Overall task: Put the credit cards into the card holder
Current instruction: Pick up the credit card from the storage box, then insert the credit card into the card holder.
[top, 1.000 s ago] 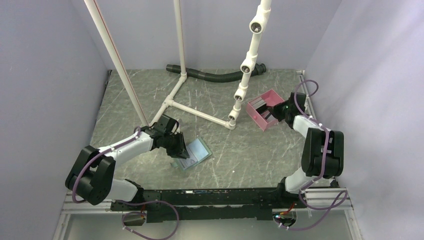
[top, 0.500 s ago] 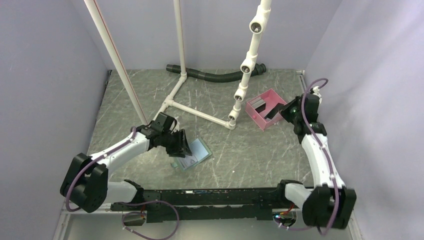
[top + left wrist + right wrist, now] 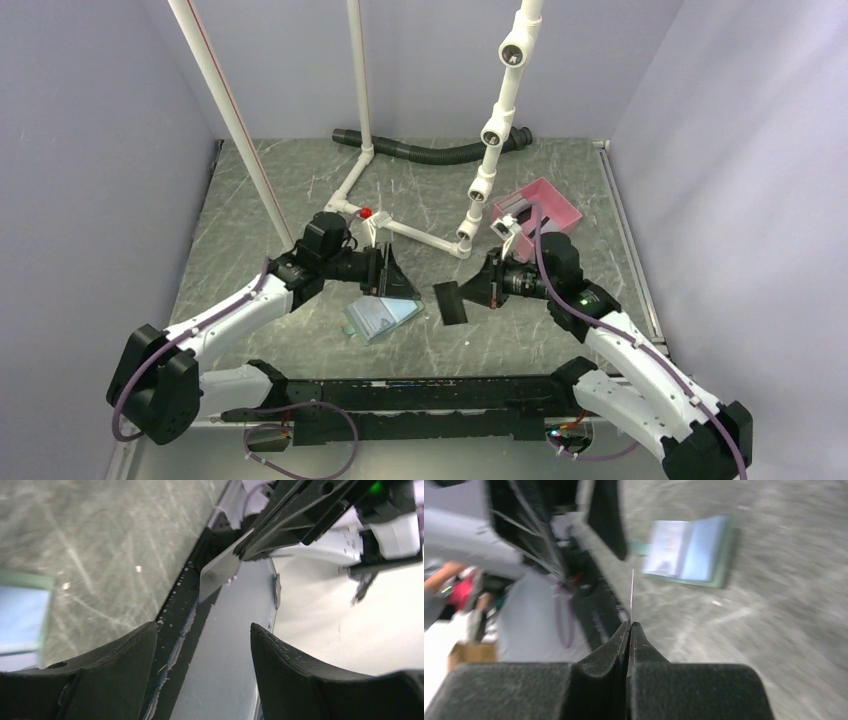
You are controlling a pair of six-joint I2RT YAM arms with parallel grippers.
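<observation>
The card holder (image 3: 380,318) lies open on the table, pale blue inside; it also shows in the right wrist view (image 3: 691,550) and at the left edge of the left wrist view (image 3: 20,615). My right gripper (image 3: 470,293) is shut on a dark credit card (image 3: 450,302), held above the table right of the holder. The card shows edge-on in the right wrist view (image 3: 632,595) between shut jaws (image 3: 630,625), and in the left wrist view (image 3: 220,570). My left gripper (image 3: 395,275) is open and empty (image 3: 202,630), raised just above the holder's far edge, facing the card.
A pink tray (image 3: 560,205) stands at the back right, behind the right arm. A white pipe frame (image 3: 400,225) crosses the middle. A black ribbed hose (image 3: 430,152) lies at the back. Walls close in left and right.
My right arm has swung from the pink tray to the table's middle, carrying a dark card. My left gripper has lifted off the card holder and turned toward the right arm.
</observation>
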